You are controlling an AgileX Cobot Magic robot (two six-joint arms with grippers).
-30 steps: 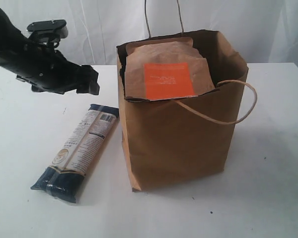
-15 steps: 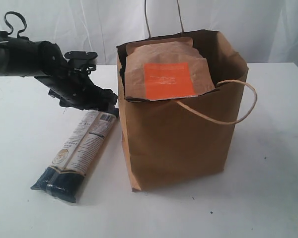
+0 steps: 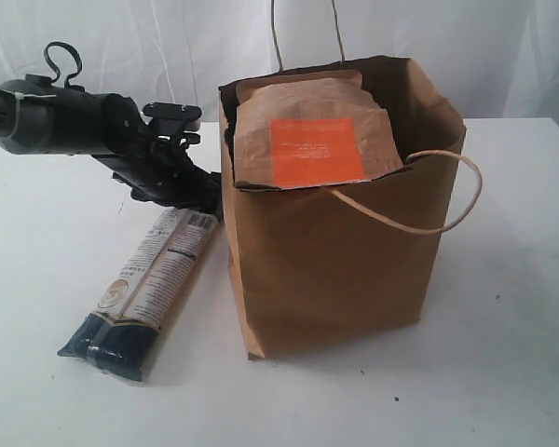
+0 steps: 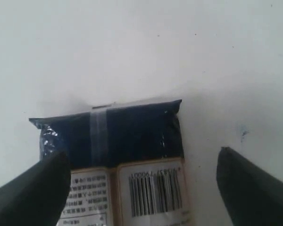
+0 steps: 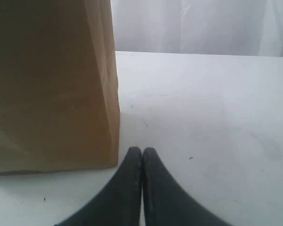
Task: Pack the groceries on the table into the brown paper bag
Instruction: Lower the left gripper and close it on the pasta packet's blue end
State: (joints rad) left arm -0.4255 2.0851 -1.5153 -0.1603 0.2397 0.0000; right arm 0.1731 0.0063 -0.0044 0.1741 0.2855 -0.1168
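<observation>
Left claw (image 4: 141, 162), spread wide, has dropped over far end of long dark-blue-and-beige pasta packet (image 3: 149, 279); you're abt ready to pinch it for tall brown paper bag (image 3: 335, 270).

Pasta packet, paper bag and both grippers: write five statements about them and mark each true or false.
1. The pasta packet lies flat on the table, outside the brown paper bag. True.
2. The left gripper is clamped shut on the packet. False: its jaws stand open, one on each side of the packet's dark end.
3. The orange-labelled pouch stands inside the bag, with its top showing above the rim. True.
4. The right gripper is wide open. False: its jaws are shut and hold nothing, low over the table beside the bag.
5. The bag lies tipped on its side. False: it stands upright.
</observation>
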